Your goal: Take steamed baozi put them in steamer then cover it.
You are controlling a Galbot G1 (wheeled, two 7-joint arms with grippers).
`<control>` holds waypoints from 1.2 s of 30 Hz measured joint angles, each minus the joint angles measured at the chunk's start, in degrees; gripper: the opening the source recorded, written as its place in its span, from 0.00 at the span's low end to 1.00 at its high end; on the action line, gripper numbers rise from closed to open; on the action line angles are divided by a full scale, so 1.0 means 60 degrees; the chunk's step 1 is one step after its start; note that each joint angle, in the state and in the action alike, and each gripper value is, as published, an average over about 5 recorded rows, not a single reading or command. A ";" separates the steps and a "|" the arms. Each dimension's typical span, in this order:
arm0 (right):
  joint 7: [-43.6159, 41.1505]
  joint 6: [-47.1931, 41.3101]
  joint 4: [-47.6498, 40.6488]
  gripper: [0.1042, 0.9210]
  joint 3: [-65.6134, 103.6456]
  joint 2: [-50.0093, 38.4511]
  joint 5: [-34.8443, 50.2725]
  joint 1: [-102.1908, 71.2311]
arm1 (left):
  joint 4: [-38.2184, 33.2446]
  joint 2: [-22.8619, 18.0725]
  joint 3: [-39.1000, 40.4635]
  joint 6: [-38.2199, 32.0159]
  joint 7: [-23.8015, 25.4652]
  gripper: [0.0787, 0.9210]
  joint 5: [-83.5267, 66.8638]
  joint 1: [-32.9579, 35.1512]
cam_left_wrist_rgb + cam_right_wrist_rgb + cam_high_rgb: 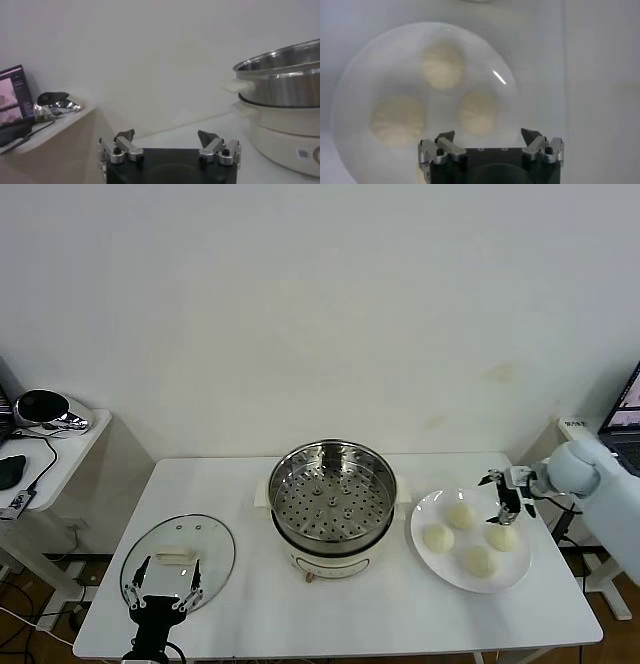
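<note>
The steel steamer (pixel 332 504) with its perforated tray stands uncovered at the table's middle; its side also shows at the right edge of the left wrist view (pixel 285 75). Several cream-white baozi lie on a white plate (pixel 425 514) to its right, one of them (pixel 461 515) nearest the pot. My right gripper (pixel 505 502) hangs open above the plate's far right part, over a baozi (pixel 502 537). In the right wrist view that gripper (pixel 488 136) is empty above three baozi, the nearest (pixel 478 112). The glass cover (pixel 210 544) lies flat at front left. My left gripper (pixel 160 584) (pixel 166 136) stands open at the cover's near edge.
A side table (pixel 70 454) at far left carries a shiny helmet-like object (pixel 45 409) and cables. A laptop screen (pixel 628 409) stands beyond the table's right edge. The table's front edge runs just below the cover and the plate.
</note>
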 measured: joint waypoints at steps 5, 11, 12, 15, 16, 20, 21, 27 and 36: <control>-0.0149 0.0173 -0.0748 0.88 -0.0693 0.0501 -0.0198 0.0492 | 0.0044 0.0005 -0.0036 -0.0052 0.0002 0.88 0.0063 0.0002; -0.0231 0.0358 -0.1524 0.88 -0.1159 0.1074 -0.0414 0.0895 | 0.0066 0.0013 -0.0075 -0.0122 0.0004 0.88 0.0166 0.0006; -0.0241 0.0379 -0.1635 0.88 -0.1225 0.1164 -0.0445 0.0946 | 0.0073 0.0015 -0.0088 -0.0133 0.0000 0.88 0.0188 0.0014; -0.0263 0.0427 -0.1948 0.88 -0.1407 0.1417 -0.0546 0.1083 | 0.0088 0.0013 -0.0122 -0.0168 -0.0016 0.88 0.0243 0.0048; -0.0267 0.0437 -0.2043 0.88 -0.1456 0.1498 -0.0576 0.1118 | 0.0090 0.0011 -0.0129 -0.0179 -0.0020 0.88 0.0256 0.0061; -0.0277 0.0439 -0.2373 0.88 -0.1599 0.1791 -0.0671 0.1198 | 0.0101 -0.0006 -0.0137 -0.0221 -0.0033 0.88 0.0301 0.0084; -0.0283 0.0433 -0.2439 0.87 -0.1623 0.1854 -0.0692 0.1206 | 0.0105 -0.0013 -0.0138 -0.0229 -0.0037 0.88 0.0312 0.0085; -0.0316 0.0414 -0.2778 0.78 -0.1723 0.2157 -0.0836 0.1288 | 0.0138 -0.0025 -0.0153 -0.0271 -0.0064 0.88 0.0330 0.0084; -0.0324 0.0410 -0.3099 0.70 -0.1733 0.2335 -0.1020 0.1349 | 0.0156 -0.0018 -0.0201 -0.0315 -0.0076 0.88 0.0335 0.0094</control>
